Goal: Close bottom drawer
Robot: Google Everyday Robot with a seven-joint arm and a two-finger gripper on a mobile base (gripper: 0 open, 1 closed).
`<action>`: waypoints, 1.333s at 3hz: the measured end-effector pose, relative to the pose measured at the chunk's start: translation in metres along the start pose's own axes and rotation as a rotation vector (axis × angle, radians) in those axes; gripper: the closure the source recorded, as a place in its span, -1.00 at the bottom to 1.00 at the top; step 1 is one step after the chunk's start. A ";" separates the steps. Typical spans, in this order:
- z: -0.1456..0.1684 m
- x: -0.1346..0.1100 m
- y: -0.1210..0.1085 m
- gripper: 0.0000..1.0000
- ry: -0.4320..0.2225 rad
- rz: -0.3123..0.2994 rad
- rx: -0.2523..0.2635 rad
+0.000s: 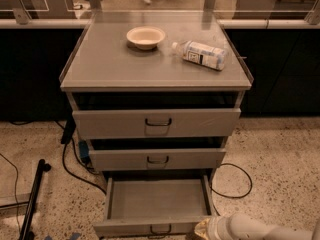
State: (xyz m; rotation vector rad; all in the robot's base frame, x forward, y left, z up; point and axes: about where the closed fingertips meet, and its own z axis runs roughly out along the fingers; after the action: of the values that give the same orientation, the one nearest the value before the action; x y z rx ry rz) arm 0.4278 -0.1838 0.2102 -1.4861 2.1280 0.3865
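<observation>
The bottom drawer [155, 199] of the grey metal cabinet is pulled far out, an empty shallow box. Its front panel [125, 229] with a small dark wire handle [160, 230] lies at the bottom edge of the view. My gripper [199, 231] comes in from the lower right on a white arm [250, 229]. It sits at the right end of the drawer's front panel. The fingers are just above the bottom edge of the view. The middle drawer front [157, 159] and the top drawer front [157, 123] stand slightly out.
On the cabinet top lie a cream bowl [145, 36] and a plastic bottle on its side [200, 54]. Black cables [75, 164] run over the speckled floor left of the cabinet, another cable loop [240, 184] at the right. A black pole [32, 199] leans at the lower left.
</observation>
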 end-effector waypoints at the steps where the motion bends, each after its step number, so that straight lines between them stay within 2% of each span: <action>1: 0.024 0.008 -0.007 1.00 0.001 -0.001 0.007; 2: 0.053 0.018 -0.016 0.96 0.010 0.006 0.014; 4: 0.053 0.018 -0.016 0.07 0.010 0.006 0.014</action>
State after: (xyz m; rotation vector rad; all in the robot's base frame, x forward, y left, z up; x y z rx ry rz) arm 0.4510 -0.1773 0.1571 -1.4769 2.1393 0.3661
